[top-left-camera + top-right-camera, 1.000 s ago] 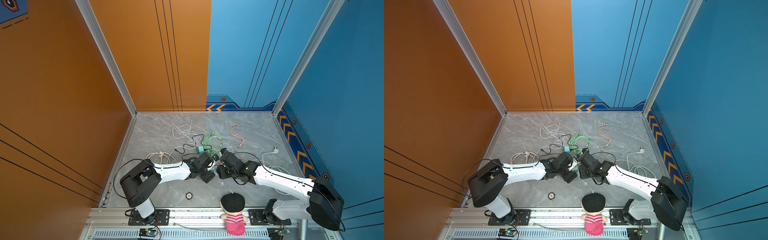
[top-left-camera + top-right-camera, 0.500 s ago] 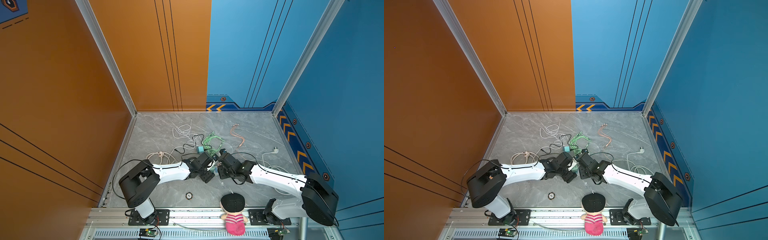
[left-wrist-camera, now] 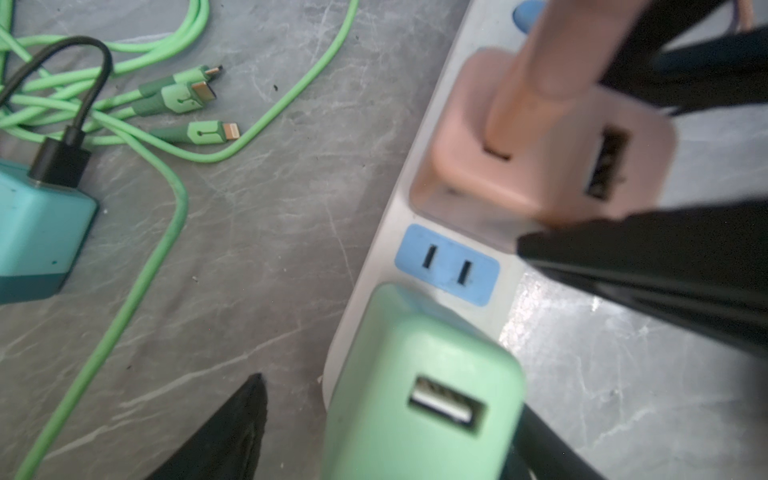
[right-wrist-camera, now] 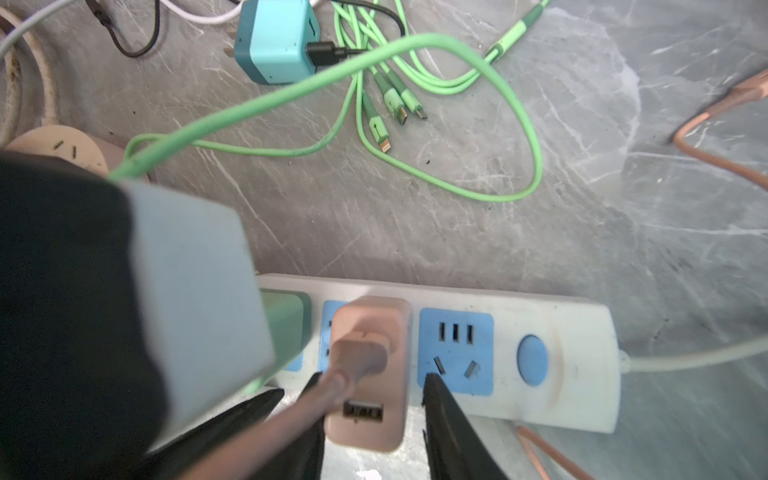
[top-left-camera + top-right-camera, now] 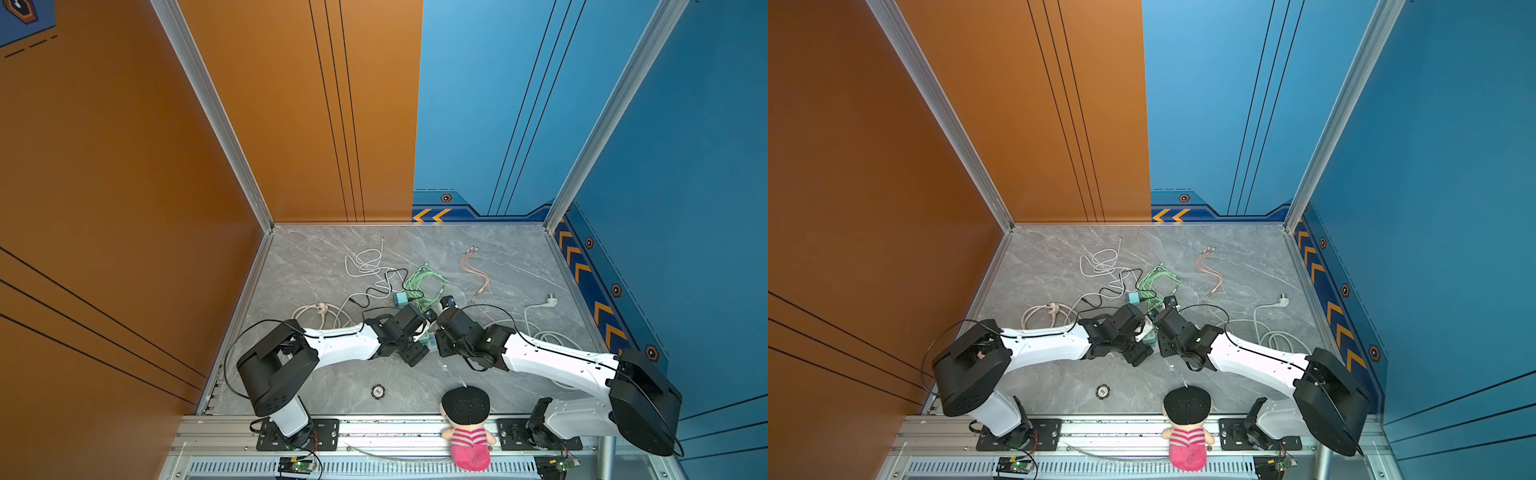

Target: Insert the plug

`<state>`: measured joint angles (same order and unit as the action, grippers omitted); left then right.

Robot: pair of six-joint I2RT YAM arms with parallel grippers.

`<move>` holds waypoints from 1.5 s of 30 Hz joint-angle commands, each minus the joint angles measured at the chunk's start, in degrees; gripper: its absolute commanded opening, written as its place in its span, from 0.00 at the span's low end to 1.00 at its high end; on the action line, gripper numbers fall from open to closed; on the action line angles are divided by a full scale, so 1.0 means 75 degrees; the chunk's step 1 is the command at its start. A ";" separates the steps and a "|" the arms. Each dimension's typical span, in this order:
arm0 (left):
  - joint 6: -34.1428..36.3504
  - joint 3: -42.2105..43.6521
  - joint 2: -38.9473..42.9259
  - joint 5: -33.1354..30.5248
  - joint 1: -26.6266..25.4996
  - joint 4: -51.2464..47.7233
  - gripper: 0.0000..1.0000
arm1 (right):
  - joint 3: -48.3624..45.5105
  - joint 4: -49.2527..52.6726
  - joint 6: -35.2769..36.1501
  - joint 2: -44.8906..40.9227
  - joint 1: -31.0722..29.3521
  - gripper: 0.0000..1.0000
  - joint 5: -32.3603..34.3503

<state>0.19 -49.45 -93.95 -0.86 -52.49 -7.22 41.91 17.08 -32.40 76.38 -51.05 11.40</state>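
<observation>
1. The right gripper [image 4: 372, 376] is set astride the pink charger [image 4: 397, 374], with a finger close on each side. Whether both press on it cannot be told.
2. The charger is stood on the power strip [image 4: 577, 353], directly between the jaws, with a pink cable [image 4: 361, 353] plugged into its top.
3. The left gripper [image 3: 390, 399] is spread wide about the green charger [image 3: 415, 353], with one finger [image 3: 237, 432] seen clear of it.
4. In a top view the right arm [image 5: 557, 365] and left arm [image 5: 340, 343] are stretched low and inward, with the wrists nearly meeting.
</observation>
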 commanded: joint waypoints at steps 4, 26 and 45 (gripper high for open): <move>-0.0048 -0.0004 0.0209 -0.0141 0.0067 -0.0354 0.81 | -0.0115 -0.0286 -0.0026 0.0230 -0.0048 0.11 0.0158; -0.0160 0.0007 0.0149 -0.0232 0.0071 -0.0408 0.81 | -0.0543 -0.0477 -0.0278 0.0709 -0.0576 0.00 0.0846; -0.0363 0.0171 0.0934 -0.0141 0.0074 -0.0714 0.94 | -0.0313 -0.0285 0.0137 -0.0463 -0.0709 0.58 0.0875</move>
<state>-1.67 -48.99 -89.65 -1.69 -52.45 -10.31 39.03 12.99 -32.75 73.47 -56.42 16.80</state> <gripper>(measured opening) 0.935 0.584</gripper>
